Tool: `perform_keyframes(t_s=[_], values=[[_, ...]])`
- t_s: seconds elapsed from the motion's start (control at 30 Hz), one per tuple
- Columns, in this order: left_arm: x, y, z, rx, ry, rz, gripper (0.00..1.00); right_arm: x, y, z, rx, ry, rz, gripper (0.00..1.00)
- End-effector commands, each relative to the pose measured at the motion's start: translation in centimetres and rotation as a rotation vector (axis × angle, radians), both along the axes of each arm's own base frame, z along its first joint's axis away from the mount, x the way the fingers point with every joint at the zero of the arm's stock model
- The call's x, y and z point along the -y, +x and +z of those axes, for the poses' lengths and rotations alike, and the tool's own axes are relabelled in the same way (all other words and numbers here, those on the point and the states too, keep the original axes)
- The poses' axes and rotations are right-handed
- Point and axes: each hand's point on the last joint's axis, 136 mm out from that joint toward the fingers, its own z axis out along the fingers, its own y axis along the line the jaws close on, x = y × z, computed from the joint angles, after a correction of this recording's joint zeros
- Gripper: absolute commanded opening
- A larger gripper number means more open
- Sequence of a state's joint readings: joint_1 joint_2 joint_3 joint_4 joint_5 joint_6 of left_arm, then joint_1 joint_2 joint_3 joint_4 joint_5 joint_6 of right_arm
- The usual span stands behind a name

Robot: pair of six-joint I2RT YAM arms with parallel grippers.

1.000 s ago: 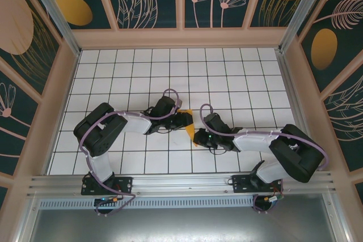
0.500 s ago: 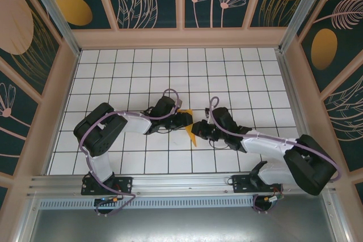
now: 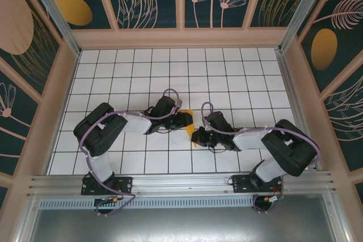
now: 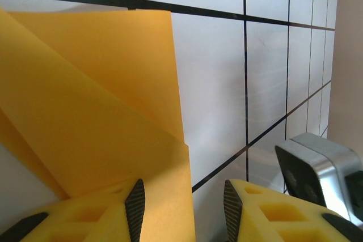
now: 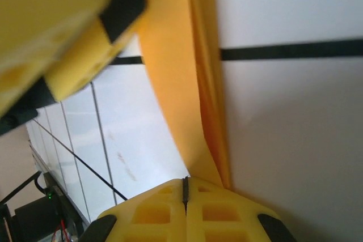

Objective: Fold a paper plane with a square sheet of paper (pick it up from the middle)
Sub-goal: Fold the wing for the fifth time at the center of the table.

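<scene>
One square sheet of paper (image 4: 85,111) lies on the gridded table (image 3: 170,72), folded over itself along a slanting crease. It sits between two grippers, near the middle of the front tiles. The left gripper (image 4: 181,205) has its jaws partly apart, with the paper's edge running into the gap. The right gripper (image 5: 184,188) is closed tight, its fingertips meeting at the paper's folded edge — whether they pinch it I cannot tell.

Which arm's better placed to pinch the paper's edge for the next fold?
Left, likely: the left fingers are open, astride the folded paper at its edge. The right fingers are shut beside its fold and would have to reopen first.
</scene>
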State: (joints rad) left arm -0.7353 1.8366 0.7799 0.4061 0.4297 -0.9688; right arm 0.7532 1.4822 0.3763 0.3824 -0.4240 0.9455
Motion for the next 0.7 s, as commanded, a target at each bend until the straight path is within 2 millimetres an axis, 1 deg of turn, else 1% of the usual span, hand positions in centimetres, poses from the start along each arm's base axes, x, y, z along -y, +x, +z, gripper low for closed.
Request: perform_keyframes(t_s=[0.0, 0.1, 0.23, 0.4, 0.47, 0.53, 0.67], values=[[-2.7, -1.9, -5.1, -0.102, 0.177, 0.016, 0.44, 1.2, -1.8, -1.7, -0.067, -0.019, 0.002, 0.06], [-2.8, -1.9, -5.2, -0.104, 0.180, 0.020, 0.44, 1.7, -2.3, -1.9, -0.078, -0.020, -0.004, 0.06], [-2.9, -1.9, -5.3, -0.108, 0.183, 0.022, 0.43, 1.7, -2.9, -1.5, -0.086, 0.008, 0.006, 0.06], [-2.9, -1.9, -5.4, -0.108, 0.187, 0.026, 0.43, 2.9, -4.4, -2.4, -0.122, -0.001, -0.005, 0.07], [-3.0, -2.0, -5.6, -0.112, 0.191, 0.025, 0.43, 2.8, -4.7, -2.3, -0.123, 0.013, 0.012, 0.09], [-3.0, -1.9, -5.7, -0.113, 0.194, 0.026, 0.43, 2.6, -4.8, -2.3, -0.123, 0.012, 0.023, 0.09], [-3.0, -1.8, -5.4, -0.106, 0.189, 0.024, 0.43, 3.2, -4.6, -3.4, -0.133, -0.059, 0.016, 0.08]])
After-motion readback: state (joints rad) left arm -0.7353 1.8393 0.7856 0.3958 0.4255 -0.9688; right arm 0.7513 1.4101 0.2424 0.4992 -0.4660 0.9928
